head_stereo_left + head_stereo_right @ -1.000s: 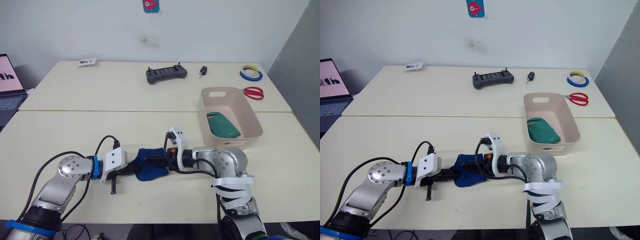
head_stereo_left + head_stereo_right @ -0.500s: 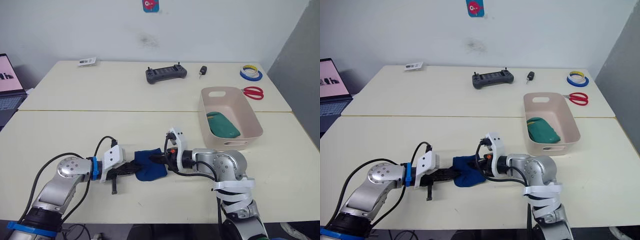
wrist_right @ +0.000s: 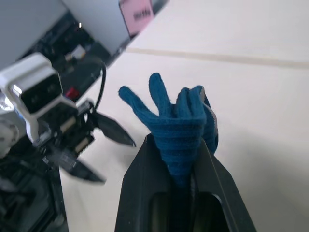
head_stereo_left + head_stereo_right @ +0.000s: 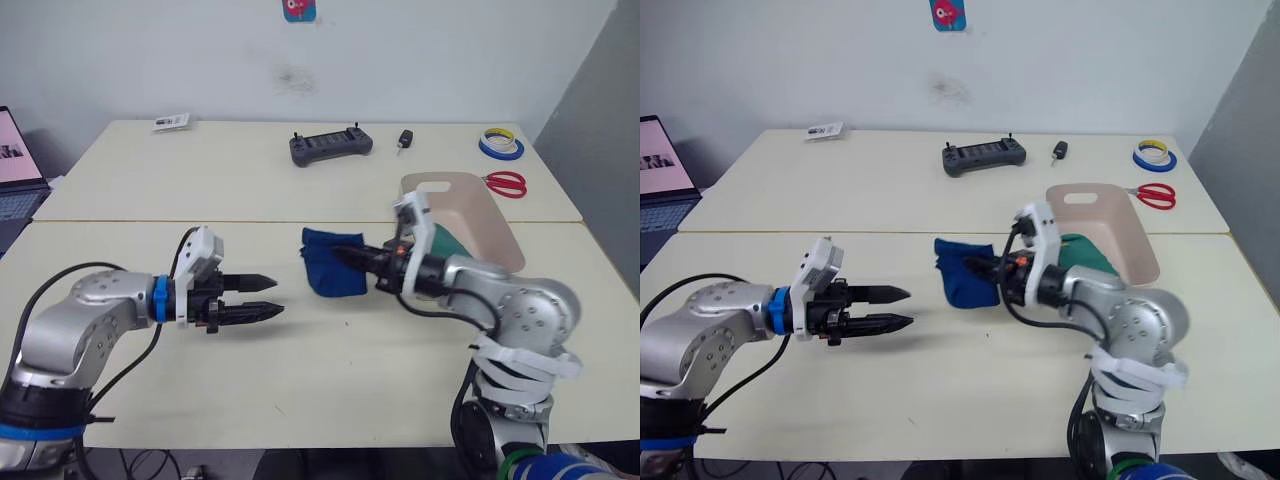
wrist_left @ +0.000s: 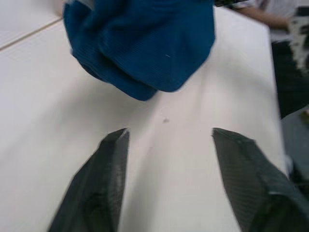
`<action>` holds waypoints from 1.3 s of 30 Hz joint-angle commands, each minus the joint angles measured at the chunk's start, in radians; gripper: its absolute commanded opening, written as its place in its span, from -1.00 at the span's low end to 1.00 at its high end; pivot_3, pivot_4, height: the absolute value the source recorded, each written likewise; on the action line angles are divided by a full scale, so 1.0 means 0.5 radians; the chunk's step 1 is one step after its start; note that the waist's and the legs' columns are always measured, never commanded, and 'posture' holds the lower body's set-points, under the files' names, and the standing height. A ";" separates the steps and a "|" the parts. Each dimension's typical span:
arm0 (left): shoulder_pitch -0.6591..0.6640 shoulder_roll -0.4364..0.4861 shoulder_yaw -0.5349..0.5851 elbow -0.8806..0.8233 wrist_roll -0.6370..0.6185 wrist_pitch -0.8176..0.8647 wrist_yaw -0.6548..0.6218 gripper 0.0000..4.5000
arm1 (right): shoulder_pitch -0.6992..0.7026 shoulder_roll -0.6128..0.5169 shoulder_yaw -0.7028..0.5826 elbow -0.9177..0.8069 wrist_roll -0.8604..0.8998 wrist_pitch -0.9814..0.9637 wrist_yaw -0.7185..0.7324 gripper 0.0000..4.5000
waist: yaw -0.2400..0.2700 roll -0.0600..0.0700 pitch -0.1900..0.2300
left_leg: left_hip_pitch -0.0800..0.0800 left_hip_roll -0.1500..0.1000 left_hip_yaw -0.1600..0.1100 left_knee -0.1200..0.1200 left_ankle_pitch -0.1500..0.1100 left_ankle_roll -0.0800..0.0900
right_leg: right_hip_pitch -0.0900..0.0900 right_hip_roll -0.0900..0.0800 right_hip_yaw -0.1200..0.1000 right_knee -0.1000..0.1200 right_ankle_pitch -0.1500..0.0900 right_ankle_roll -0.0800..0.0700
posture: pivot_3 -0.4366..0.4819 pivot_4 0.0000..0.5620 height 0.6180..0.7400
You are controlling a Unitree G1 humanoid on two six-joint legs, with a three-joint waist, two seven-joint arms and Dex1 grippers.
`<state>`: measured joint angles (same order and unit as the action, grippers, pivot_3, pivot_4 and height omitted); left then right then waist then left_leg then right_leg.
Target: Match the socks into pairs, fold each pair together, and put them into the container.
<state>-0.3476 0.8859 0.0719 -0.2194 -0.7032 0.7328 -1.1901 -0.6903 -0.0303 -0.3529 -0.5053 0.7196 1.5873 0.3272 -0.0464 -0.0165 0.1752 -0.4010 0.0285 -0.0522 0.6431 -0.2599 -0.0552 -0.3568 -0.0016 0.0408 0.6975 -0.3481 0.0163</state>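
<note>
My right gripper (image 4: 348,258) is shut on the bunched royal blue socks (image 4: 330,262) and holds them above the table's middle. In the right wrist view the blue socks (image 3: 179,121) stick out between its closed fingers. My left gripper (image 4: 278,297) hangs to the left of them, open and holding nothing. Its two fingers (image 5: 110,188) stand well apart, with the blue socks (image 5: 145,43) beyond them. The beige-pink container (image 4: 482,212) sits at the right, partly behind my right arm. A green sock (image 4: 456,243) lies inside it. Grey socks are out of view.
Along the far table lie a black controller (image 4: 330,147), a car key (image 4: 405,141), tape rolls (image 4: 500,146), red scissors (image 4: 507,184) and a small card (image 4: 173,123). A laptop (image 4: 18,165) stands at the far left edge.
My left gripper has let go of the blue socks, opened and risen. My right gripper has closed on them and lifted them up and right, toward the container.
</note>
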 commanded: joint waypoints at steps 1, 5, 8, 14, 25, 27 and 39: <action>-0.188 -0.057 -0.039 -0.054 -0.081 0.088 0.016 0.80 | -0.203 -0.216 -0.289 -0.047 0.050 0.054 -0.020 -1.00 | 0.007 0.000 0.004 | 0.000 -0.001 0.001 0.001 0.000 0.000 | 0.000 0.000 0.001 0.000 0.000 0.000 | -0.05 -0.47 1.00; -0.401 -0.154 -0.102 -0.051 -0.126 0.191 0.036 1.00 | -0.311 -0.745 -0.285 0.073 -0.036 -0.099 0.055 -1.00 | 0.015 -0.001 0.008 | -0.001 -0.002 0.004 0.000 0.000 0.000 | 0.000 0.001 0.002 -0.003 0.000 0.000 | -0.05 -0.47 1.00; -0.510 -0.204 -0.120 -0.051 -0.171 0.250 0.036 1.00 | -0.169 -1.229 0.084 0.141 -0.271 -0.563 0.237 -1.00 | 0.014 -0.001 0.008 | -0.002 -0.002 0.006 -0.001 -0.001 0.003 | -0.001 0.001 0.005 -0.007 0.000 0.000 | -0.05 -0.47 1.00; -0.632 -0.252 -0.174 -0.055 -0.197 0.303 -0.002 1.00 | -0.073 -1.664 0.869 0.620 -0.956 -1.799 0.648 -1.00 | -0.041 -0.004 0.010 | 0.002 -0.001 0.017 0.001 -0.003 0.006 | -0.001 0.005 0.008 -0.008 0.000 0.001 | -0.05 -0.47 1.00; -0.563 -0.228 -0.191 -0.142 -0.166 0.269 0.004 1.00 | -0.125 -1.747 1.391 1.218 -1.527 -2.964 1.336 -1.00 | -0.007 -0.007 0.018 | -0.001 0.001 0.014 0.005 0.001 -0.001 | 0.000 -0.001 0.007 -0.006 0.000 0.001 | -0.05 -0.47 1.00; -0.551 -0.227 -0.190 -0.146 -0.153 0.254 0.005 1.00 | -0.136 -1.752 1.392 1.236 -1.526 -2.953 1.456 -1.00 | 0.000 -0.007 0.018 | -0.002 0.001 0.013 0.006 0.001 -0.002 | 0.000 -0.001 0.007 -0.007 0.000 0.001 | -0.05 -0.47 1.00; -0.531 -0.235 -0.234 -0.064 -0.003 0.075 -0.051 1.00 | -0.264 -1.770 1.337 1.365 -1.566 -2.909 1.838 -0.09 | 0.019 -0.007 0.018 | 0.001 0.001 0.007 0.008 0.001 -0.002 | 0.006 -0.002 0.004 -0.005 0.000 0.000 | -0.05 -0.47 1.00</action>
<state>-0.6108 0.7604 -0.0518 -0.2495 -0.7135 0.7954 -1.2032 -0.7819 -0.8931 0.3564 0.1875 -0.0610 0.1278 1.2234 -0.0369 -0.0201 0.1843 -0.4004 0.0289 -0.0485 0.6472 -0.2592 -0.0563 -0.3539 -0.0024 0.0428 0.6951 -0.3479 0.0165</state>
